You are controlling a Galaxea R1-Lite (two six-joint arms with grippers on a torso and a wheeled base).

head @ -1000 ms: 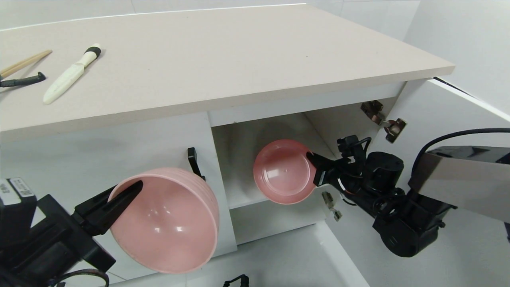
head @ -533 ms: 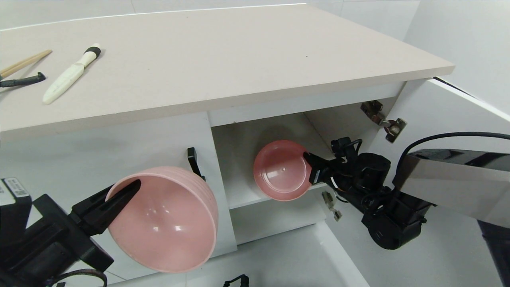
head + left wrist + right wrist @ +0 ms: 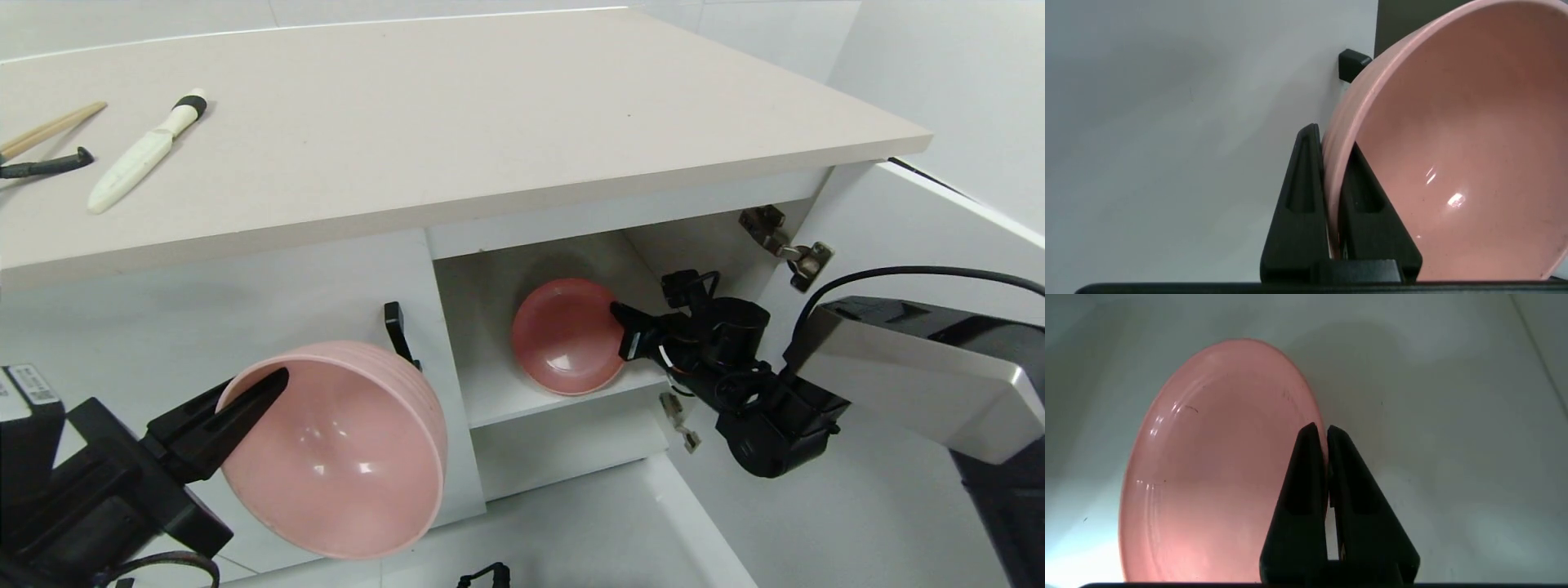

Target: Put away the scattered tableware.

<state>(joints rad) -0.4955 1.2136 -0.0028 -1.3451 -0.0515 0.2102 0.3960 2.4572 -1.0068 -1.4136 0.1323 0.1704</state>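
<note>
My left gripper (image 3: 261, 390) is shut on the rim of a large pink ribbed bowl (image 3: 343, 457), held tilted in front of the shut left cabinet door; the rim sits clamped between the fingers (image 3: 1310, 188) in the left wrist view, where the bowl (image 3: 1454, 163) is seen from inside. My right gripper (image 3: 622, 320) is shut on the edge of a pink plate (image 3: 565, 335), holding it tilted inside the open cabinet above the upper shelf (image 3: 531, 396). In the right wrist view the gripper (image 3: 1323, 445) pinches the plate (image 3: 1208, 490) by its rim.
On the beige countertop (image 3: 457, 114) lie a cream knife with a black band (image 3: 143, 153), wooden chopsticks (image 3: 49, 131) and a black utensil (image 3: 45, 166). The right cabinet door (image 3: 922, 237) stands open, its hinges (image 3: 784, 241) exposed. A black handle (image 3: 398, 331) sticks out from the left door.
My right gripper has carried the pink plate deeper into the cabinet, down and to the left, over the shelf. The left arm and its bowl have barely moved.
</note>
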